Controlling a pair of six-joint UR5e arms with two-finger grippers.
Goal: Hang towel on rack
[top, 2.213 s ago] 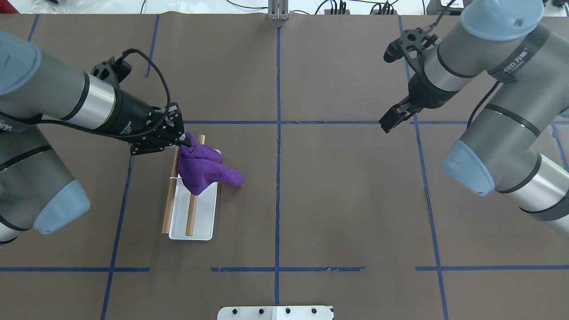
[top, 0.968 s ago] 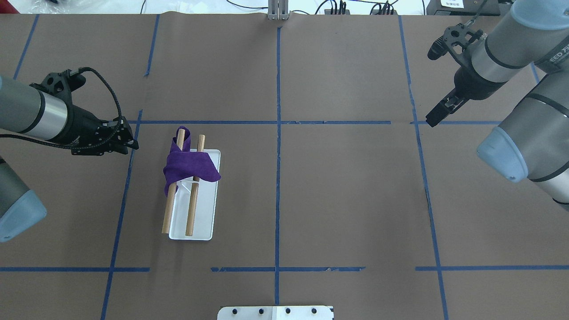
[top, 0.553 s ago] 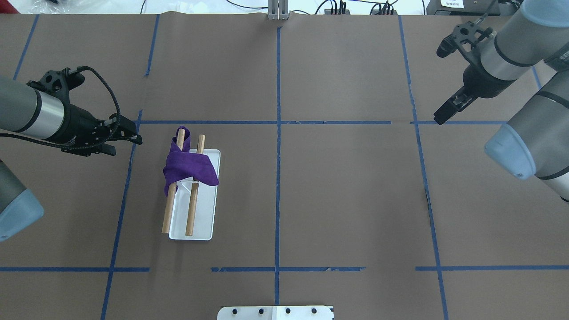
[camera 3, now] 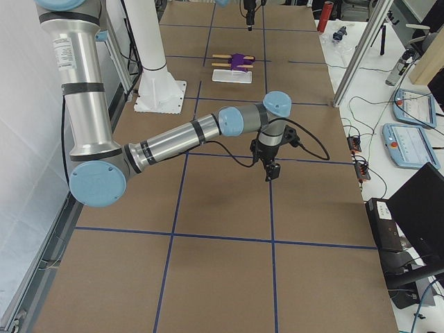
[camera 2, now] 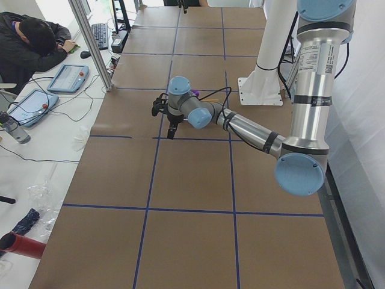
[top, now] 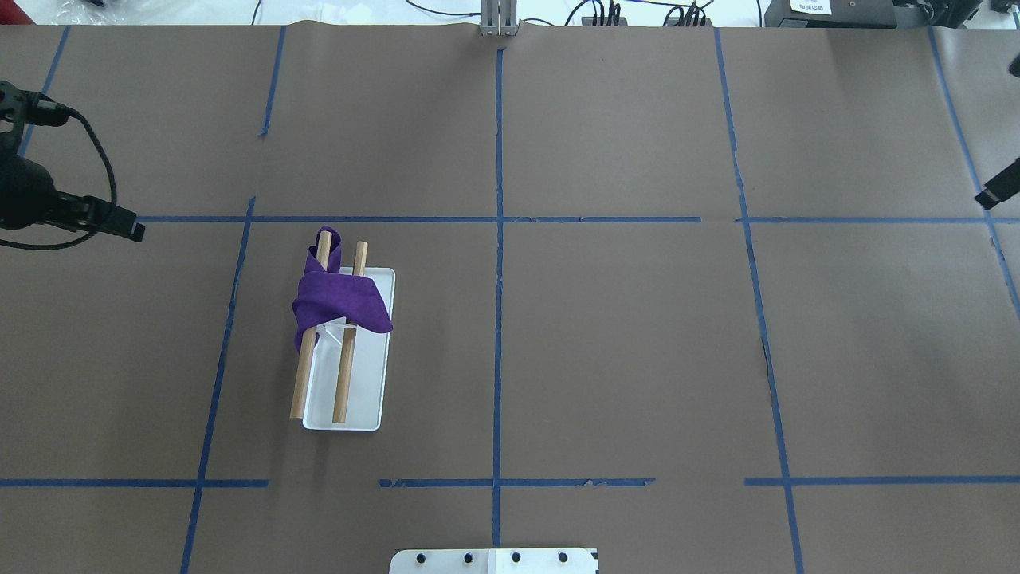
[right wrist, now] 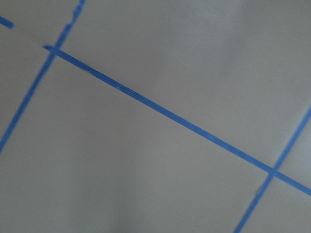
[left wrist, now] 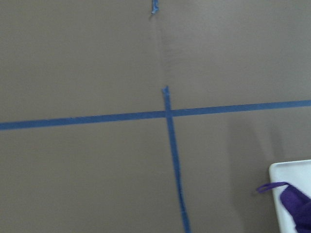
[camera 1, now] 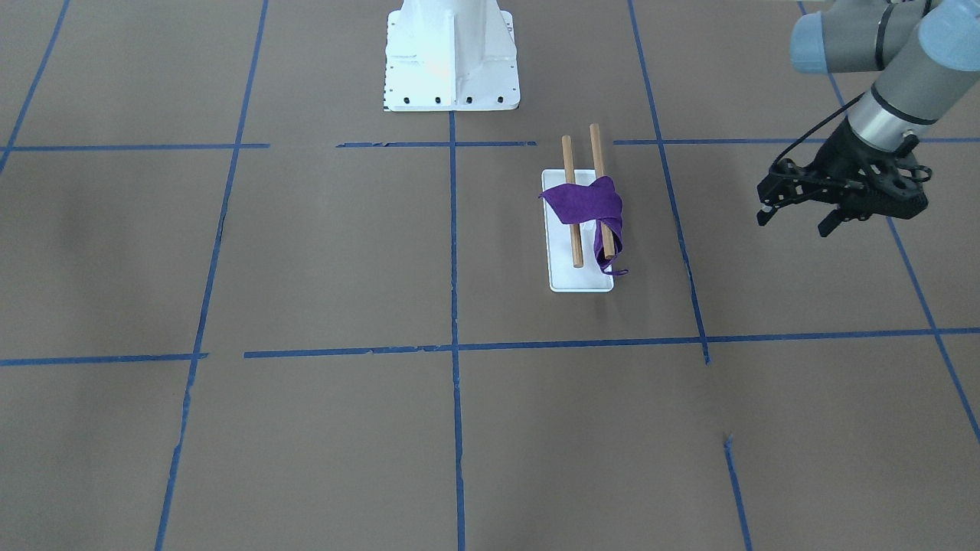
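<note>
Purple towel, draped across wooden-rod rack

the overhead camera sits behind the robot, looking forward and down on the desk; the front-facing one looks steeply back from across it, pedestal at top. both share the rack and towel. side cameras look along the desk from high at either end. the wrist cameras hang close over it, the left catching the rack's corner

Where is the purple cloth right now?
Seen from overhead, the purple towel sits left of centre, draped over both wooden rods of the small rack, toward the rack's far end.
</note>
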